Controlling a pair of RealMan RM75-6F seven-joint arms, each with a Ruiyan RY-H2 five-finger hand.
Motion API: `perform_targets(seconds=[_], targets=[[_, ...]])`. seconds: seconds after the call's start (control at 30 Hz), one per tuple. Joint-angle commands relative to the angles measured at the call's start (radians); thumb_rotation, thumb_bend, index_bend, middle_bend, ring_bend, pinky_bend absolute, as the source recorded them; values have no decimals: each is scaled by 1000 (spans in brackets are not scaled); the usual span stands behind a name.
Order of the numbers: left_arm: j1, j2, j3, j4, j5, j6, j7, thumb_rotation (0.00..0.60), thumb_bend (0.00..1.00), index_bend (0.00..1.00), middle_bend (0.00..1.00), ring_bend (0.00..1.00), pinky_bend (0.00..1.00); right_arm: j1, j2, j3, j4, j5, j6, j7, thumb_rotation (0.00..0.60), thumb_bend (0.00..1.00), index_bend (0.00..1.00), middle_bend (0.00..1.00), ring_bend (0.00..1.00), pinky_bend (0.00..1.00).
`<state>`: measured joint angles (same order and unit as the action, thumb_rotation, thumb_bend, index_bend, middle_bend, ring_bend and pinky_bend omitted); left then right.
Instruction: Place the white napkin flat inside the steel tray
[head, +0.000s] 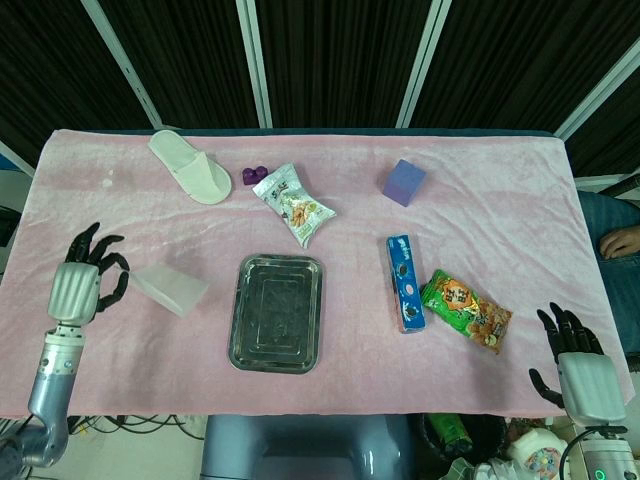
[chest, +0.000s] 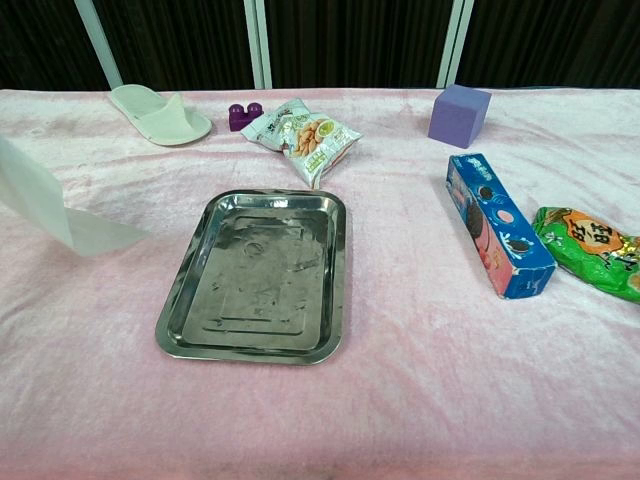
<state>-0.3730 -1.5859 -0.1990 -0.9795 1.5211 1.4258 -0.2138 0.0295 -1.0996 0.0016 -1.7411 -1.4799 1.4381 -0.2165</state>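
Pink-covered worktop (head: 480, 215), one steel tray (head: 277, 312), one white napkin (head: 168, 288) lifted by left hand (head: 80, 283), right hand (head: 580, 370) spread, holding nothing, two snack bags (head: 292, 204).

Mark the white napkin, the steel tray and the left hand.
white napkin (head: 170, 288), head view, middle of the lifted sheet
steel tray (chest: 262, 272), chest view, bare floor
left hand (head: 78, 283), head view, back of the hand
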Motion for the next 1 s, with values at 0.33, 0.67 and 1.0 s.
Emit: perform_targets(seconds=[0.33, 0.67, 1.0], targets=[[-232, 4, -168, -28, -57, -56, 72, 600, 465, 605, 258, 0, 118, 1, -3, -3, -1, -3, -3, -12, 600, 237, 0, 0, 49, 173], [-287, -66, -138, -9, -27, -6, 102, 600, 465, 606, 260, 0, 118, 0, 4, -2, -6, 11, -10, -7, 600, 237, 0, 0, 49, 173], [-187, -12, 18, -203, -19, -35, 196, 600, 465, 611, 260, 0, 114, 2, 9, -2, -12, 21, -19, -3, 600, 238, 0, 0, 49, 174]])
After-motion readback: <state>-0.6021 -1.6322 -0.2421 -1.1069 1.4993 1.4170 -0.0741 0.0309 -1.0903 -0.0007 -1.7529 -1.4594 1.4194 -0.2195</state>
